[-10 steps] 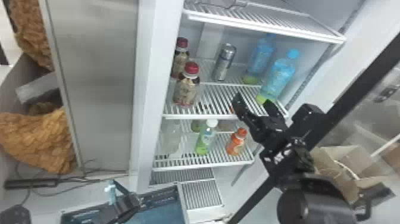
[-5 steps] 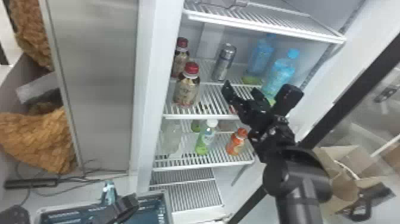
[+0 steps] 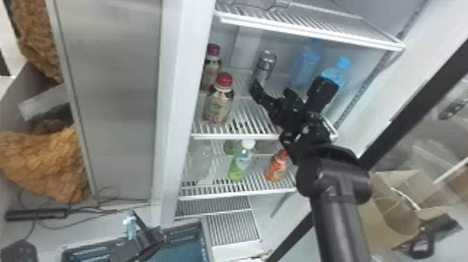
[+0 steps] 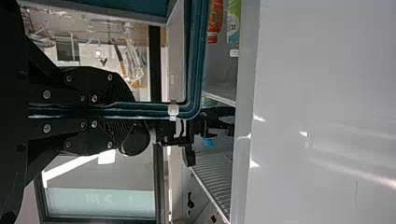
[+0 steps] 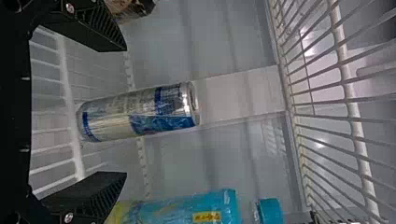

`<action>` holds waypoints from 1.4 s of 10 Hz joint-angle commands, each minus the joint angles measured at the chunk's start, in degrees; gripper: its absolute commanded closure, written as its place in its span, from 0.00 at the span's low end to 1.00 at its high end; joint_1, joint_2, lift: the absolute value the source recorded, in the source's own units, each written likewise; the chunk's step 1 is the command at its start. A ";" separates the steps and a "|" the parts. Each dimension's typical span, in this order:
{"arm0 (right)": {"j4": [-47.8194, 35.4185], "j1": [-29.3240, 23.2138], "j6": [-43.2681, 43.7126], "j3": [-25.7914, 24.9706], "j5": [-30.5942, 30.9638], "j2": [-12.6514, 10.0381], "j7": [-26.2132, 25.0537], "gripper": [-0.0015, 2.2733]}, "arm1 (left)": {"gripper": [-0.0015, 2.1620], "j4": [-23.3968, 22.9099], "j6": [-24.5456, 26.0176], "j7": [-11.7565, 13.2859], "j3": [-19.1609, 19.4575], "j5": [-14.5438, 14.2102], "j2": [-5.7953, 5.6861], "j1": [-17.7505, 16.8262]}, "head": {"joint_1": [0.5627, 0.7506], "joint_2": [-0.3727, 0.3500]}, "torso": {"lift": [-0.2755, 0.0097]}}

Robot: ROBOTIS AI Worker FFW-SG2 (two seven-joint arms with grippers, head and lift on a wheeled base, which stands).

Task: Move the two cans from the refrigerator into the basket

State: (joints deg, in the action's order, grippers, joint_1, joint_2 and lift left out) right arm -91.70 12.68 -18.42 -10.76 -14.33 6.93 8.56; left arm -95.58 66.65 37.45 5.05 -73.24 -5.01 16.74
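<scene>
With the right gripper (image 5: 126,111) spread and the can (image 5: 161,111) upright on the shelf (image 3: 236,136) ahead, the blue-capped bottle (image 5: 187,208) may be toppled if the advance is made off-centre, while the basket (image 4: 197,65) is pinched at its rim by the left gripper (image 4: 133,110)

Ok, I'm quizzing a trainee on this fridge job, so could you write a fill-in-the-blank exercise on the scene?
The left tool grips the rim of the blue plastic basket, while the right tool holds ____.
The silver-and-blue metal can shares its white wire shelf with ____ red-capped plastic bottles.
The upright plastic bottle with a green lower part has a cap coloured ____.
Missing words: nothing; two; white.
</scene>
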 commanded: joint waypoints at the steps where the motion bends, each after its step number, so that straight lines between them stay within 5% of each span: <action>1: 3.04 2.65 0.00 0.13 0.39 0.01 -0.12 0.04 | 0.55 0.16 0.00 -0.01 -0.03 0.00 -0.09 -0.01 | 0.70 0.04 | 0.86; 14: 22.17 17.27 -0.84 2.42 4.39 0.45 -1.00 0.04 | 0.55 1.71 -0.70 -0.27 -1.17 -0.23 -0.26 -1.84 | 0.70 0.08 | 0.86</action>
State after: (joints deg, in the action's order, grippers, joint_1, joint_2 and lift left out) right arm -69.98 29.52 -19.30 -8.34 -10.37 7.38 7.57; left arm -93.91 65.99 37.18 3.91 -73.47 -5.27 14.96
